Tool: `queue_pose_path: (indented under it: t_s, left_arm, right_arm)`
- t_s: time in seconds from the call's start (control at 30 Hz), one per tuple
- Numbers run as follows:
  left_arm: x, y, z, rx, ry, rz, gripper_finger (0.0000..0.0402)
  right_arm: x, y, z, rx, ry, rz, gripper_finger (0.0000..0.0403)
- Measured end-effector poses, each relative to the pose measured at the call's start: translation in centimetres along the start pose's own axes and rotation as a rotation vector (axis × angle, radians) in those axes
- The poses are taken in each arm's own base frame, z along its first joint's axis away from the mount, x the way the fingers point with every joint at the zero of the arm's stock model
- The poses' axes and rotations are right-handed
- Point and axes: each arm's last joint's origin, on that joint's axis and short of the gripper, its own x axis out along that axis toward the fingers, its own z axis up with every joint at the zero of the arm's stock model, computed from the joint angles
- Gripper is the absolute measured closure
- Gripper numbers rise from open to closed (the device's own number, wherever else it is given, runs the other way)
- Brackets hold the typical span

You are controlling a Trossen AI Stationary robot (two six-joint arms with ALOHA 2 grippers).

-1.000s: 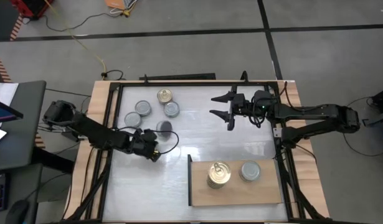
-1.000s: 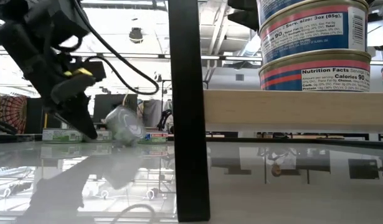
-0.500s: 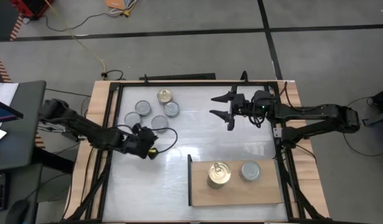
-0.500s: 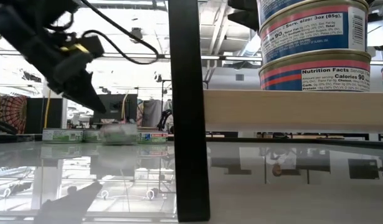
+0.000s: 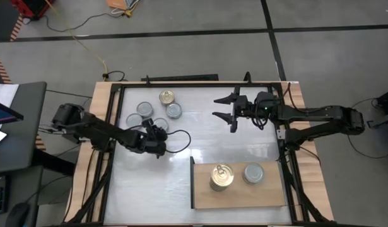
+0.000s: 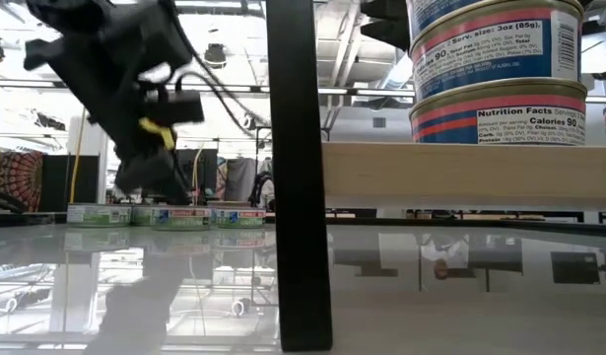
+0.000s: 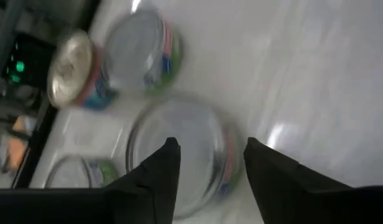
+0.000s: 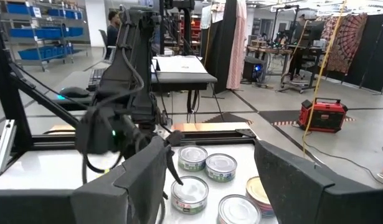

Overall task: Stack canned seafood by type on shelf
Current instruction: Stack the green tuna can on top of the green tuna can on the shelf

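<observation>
Dropped silver tin now sits flat among the loose tins; left gripper hovers over it, fingers parted and empty.
Right gripper waits open above the table. Rigid, slick metal: grip across the rim. Shelf holds at least four tins.

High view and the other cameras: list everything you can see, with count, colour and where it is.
Shelf: one, light wood, near right of the table.
Gold-lid stack: at least three tins, on the shelf.
Silver-lid tin: one, on the shelf beside the stack.
Loose gold-lid tin: one, far left of the table.
Loose silver-lid tins: four, clustered by it.
Left gripper: open, over one silver tin.
Right gripper: open, above the far middle.
</observation>
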Motion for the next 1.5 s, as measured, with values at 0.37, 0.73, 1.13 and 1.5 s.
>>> queue_pose_path:
  t_s: [0.37,0.73,1.13,1.5]
  left_arm:
    - [1.3,-2.1,-1.5,0.146,0.073,0.023,0.0327]
    - [-0.2,-3.6,-2.3,0.073,0.098,-0.084,0.0401]
    - [-4.8,-2.4,1.2,-0.080,0.076,-0.281,0.0401]
    - [-3.5,-2.7,2.5,-0.061,-0.221,-0.018,0.0401]
  right_arm:
    - [0.0,0.0,0.0,0.001,0.000,-0.001,0.0131]
    - [0.0,0.0,0.0,0.002,0.000,-0.001,0.0131]
    - [0.0,0.0,-0.1,0.012,0.006,-0.001,0.0131]
    - [0.0,0.0,0.1,0.027,-0.014,-0.001,0.0131]
